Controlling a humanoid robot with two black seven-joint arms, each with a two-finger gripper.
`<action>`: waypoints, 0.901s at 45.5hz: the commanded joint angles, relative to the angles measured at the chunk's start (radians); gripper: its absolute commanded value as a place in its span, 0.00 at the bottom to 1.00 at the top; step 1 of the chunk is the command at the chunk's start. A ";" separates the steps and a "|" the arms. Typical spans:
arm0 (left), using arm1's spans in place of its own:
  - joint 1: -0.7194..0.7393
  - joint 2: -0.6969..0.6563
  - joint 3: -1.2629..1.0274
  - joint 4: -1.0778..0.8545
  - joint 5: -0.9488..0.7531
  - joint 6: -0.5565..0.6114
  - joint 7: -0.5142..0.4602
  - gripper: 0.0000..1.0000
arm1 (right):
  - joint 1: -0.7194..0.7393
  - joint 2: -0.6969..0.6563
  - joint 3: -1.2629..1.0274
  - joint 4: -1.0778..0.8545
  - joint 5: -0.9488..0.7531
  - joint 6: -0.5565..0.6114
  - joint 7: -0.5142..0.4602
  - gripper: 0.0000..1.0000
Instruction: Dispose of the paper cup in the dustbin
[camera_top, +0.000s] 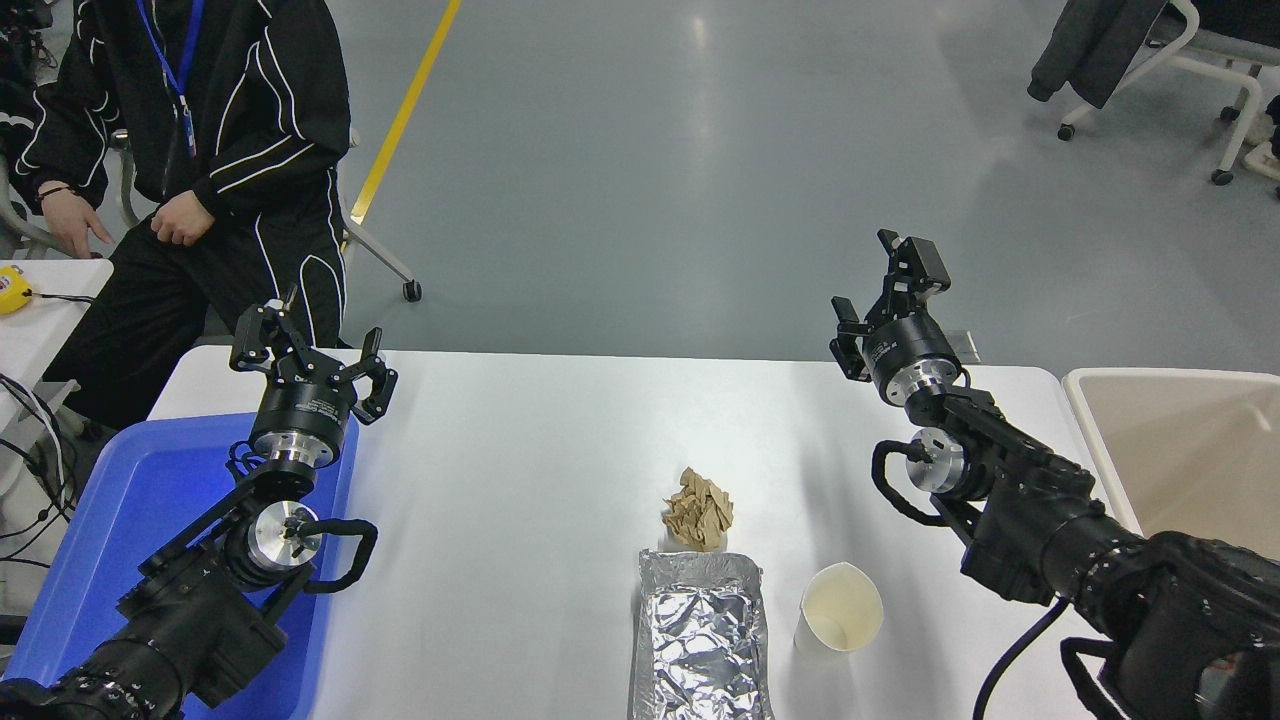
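Observation:
The paper cup (838, 622) is small and white with a cream inside. It stands on the white table (520, 500) at the front, just right of a foil tray. The beige dustbin (1180, 450) sits at the table's right edge, partly behind my right arm. My right gripper (880, 290) is open and empty, raised over the table's far right part, well behind the cup. My left gripper (305, 345) is open and empty, parked above a blue tray at the left.
A crinkled silver foil tray (700, 640) lies at the front centre, with a crumpled brown paper wad (699, 510) just behind it. A blue plastic tray (150, 520) is at the left. A person in black sits at the far left. A chair stands at the top right.

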 joint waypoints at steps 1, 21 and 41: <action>0.000 -0.001 0.000 0.000 0.000 0.000 0.000 1.00 | -0.004 0.000 0.004 -0.001 0.008 -0.013 0.000 1.00; 0.000 -0.001 0.000 0.000 0.000 0.000 -0.002 1.00 | -0.006 0.000 0.002 0.004 0.008 -0.004 0.026 1.00; 0.000 -0.001 0.000 0.000 0.000 0.000 -0.002 1.00 | 0.003 -0.026 0.004 0.012 0.007 0.005 0.044 1.00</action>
